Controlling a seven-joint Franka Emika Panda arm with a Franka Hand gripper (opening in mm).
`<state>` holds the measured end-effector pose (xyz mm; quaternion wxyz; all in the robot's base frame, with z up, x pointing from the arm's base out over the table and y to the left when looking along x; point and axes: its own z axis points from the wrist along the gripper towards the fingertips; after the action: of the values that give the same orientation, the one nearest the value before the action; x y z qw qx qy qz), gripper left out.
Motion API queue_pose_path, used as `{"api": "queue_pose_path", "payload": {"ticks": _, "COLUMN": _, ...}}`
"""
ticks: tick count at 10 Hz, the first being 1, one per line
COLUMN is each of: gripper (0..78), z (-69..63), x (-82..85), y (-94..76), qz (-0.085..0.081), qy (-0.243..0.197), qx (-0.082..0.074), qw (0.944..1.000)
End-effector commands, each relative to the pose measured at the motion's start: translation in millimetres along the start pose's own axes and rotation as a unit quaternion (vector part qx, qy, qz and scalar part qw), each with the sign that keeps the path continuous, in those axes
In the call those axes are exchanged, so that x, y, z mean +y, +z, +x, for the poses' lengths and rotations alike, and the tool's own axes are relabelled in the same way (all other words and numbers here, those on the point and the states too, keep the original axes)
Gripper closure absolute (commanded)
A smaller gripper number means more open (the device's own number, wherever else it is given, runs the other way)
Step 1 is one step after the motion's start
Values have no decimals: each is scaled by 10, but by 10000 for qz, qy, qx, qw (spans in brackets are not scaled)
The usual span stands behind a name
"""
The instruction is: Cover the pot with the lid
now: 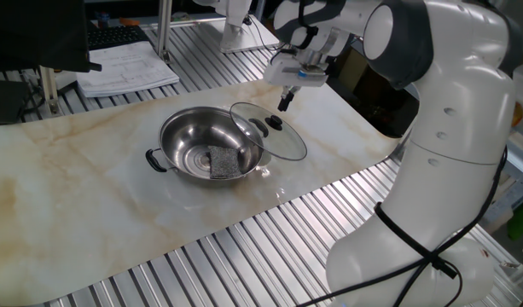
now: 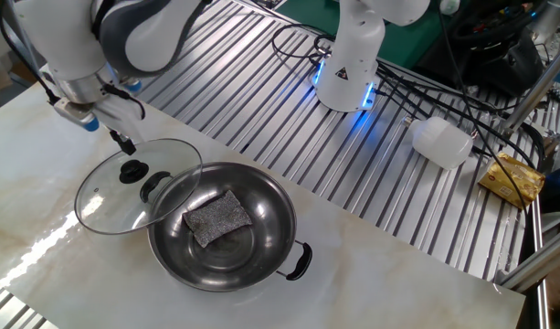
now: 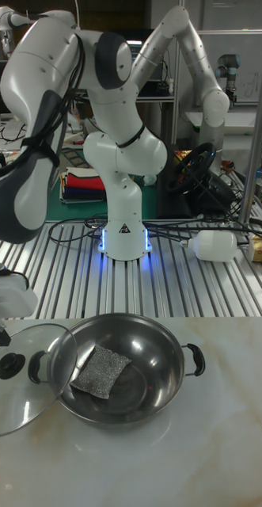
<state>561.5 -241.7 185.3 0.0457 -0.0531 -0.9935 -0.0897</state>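
Note:
The shiny steel pot (image 1: 193, 136) (image 2: 261, 247) (image 3: 150, 360) stands on the marbled mat, uncovered, with a grey scouring pad (image 1: 221, 161) (image 2: 217, 216) inside. The glass lid (image 1: 282, 143) (image 2: 110, 196) (image 3: 12, 396) leans tilted on one side of the pot's rim, over a handle, its other edge down on the mat. Just above and beside the lid's black knob (image 1: 276, 122) (image 2: 131, 169) (image 3: 9, 364) hangs my gripper (image 1: 284, 101) (image 2: 126, 143), apart from the knob. Its dark fingers look shut, with nothing between them.
The mat ends at slatted metal table along its long sides. A stack of papers (image 1: 124, 68) lies behind the pot. A white bottle (image 2: 441, 142), a yellow packet (image 2: 512, 178), cables and a second robot base (image 2: 348, 64) sit on the slats.

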Motion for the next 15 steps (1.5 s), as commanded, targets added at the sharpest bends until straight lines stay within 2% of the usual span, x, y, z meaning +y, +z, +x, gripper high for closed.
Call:
{"api": "queue_pose_path", "payload": {"ticks": 1, "gripper": 776, "z": -6, "x": -4, "y": -16, "qz": -120, "qy": 215, "qx": 2, "qw": 9997}}
{"api": "queue_pose_path", "payload": {"ticks": 3, "gripper": 776, "z": -6, "x": -4, "y": -16, "qz": -155, "qy": -59, "qx": -2, "qw": 9999}}
{"api": "queue_pose_path", "payload": {"ticks": 5, "gripper": 776, "z": -6, "x": -4, "y": -16, "qz": -392, "qy": -228, "qx": 46, "qw": 9990}}
{"api": "queue_pose_path", "payload": {"ticks": 8, "gripper": 776, "z": -32, "x": -159, "y": 5, "qz": -369, "qy": -298, "qx": 10, "qw": 9989}}
{"api": "queue_pose_path", "payload": {"ticks": 11, "gripper": 776, "z": -49, "x": -297, "y": 32, "qz": -422, "qy": -421, "qx": 21, "qw": 9982}}
{"api": "queue_pose_path", "payload": {"ticks": 15, "gripper": 776, "z": -61, "x": -275, "y": 86, "qz": -439, "qy": -378, "qx": 9, "qw": 9983}}
